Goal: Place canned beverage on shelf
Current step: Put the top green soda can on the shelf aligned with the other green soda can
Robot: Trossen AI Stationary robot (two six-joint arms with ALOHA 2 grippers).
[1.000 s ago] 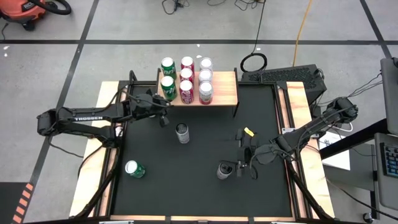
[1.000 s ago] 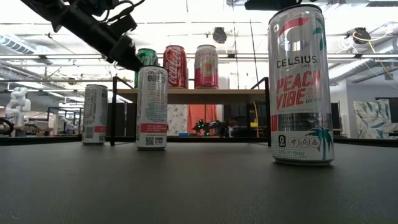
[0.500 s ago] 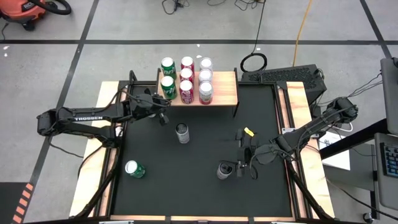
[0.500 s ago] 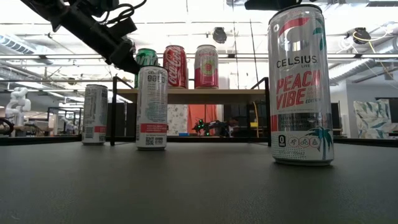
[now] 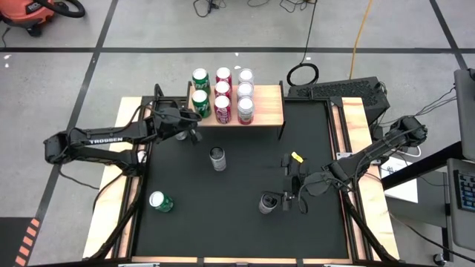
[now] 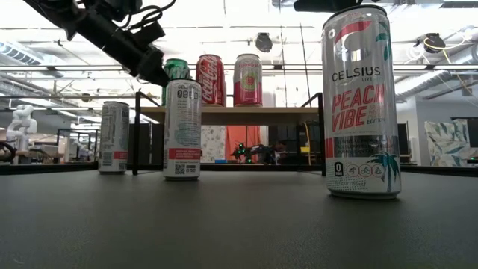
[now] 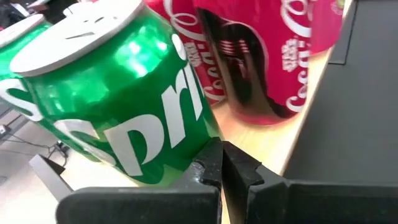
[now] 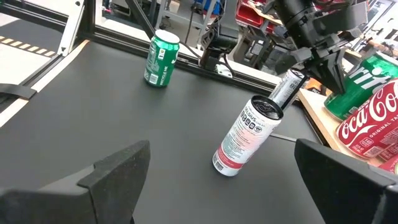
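Observation:
The shelf (image 5: 266, 107) stands at the mat's far edge and bears several upright cans. My left gripper (image 7: 221, 163) is shut, its tip at the front green Sprite can (image 7: 118, 99) on the shelf's left end (image 5: 200, 101); the right wrist view shows the same gripper (image 8: 336, 81) beside that can. My right gripper (image 5: 292, 199) hangs open above and just right of a tall Celsius can (image 6: 361, 101) that stands on the mat (image 5: 268, 202). A slim white can (image 5: 217, 158) and a green can (image 5: 159, 201) also stand on the mat. My left gripper's shut fingertips (image 7: 214, 158) stand right at the lower side wall (image 7: 180, 158) of the green Sprite can, coming slanting down from the table's left. Whether they touch the can I cannot tell. The can stands upright on the shelf's wooden top.
Red Coca-Cola cans (image 7: 261, 68) and pink-and-white cans (image 5: 246, 108) fill the shelf's middle; its right end (image 5: 271, 96) is bare wood. A small yellow piece (image 5: 297, 156) is on my right gripper. Wooden boards (image 5: 122, 185) flank the black mat.
My left gripper has swung slightly toward the table's far edge, beside the shelf's left end, and its fingers have come together. The cans and my right gripper have kept still.

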